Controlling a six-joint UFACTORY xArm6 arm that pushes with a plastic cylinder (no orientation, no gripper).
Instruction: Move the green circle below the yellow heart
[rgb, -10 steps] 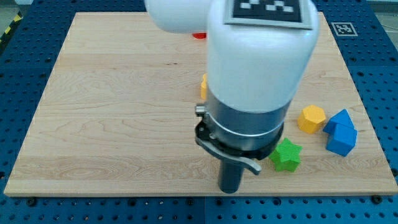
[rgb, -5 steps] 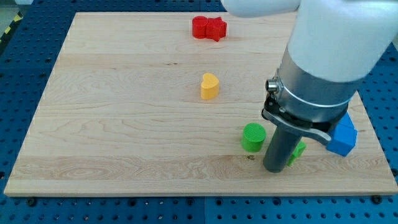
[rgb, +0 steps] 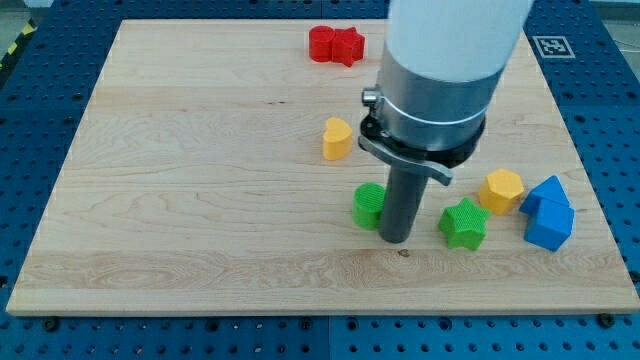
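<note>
The green circle stands on the wooden board, below and slightly right of the yellow heart. My tip rests on the board right against the green circle's right side, between it and the green star. The arm's white and grey body hides the board above the rod.
Two red blocks sit together at the view's top centre. A yellow hexagon and two blue blocks lie at the view's right, near the board's right edge.
My tip has moved left from beside the green star to the green circle's right side. The green circle has slid left and a little up, closer under the yellow heart.
</note>
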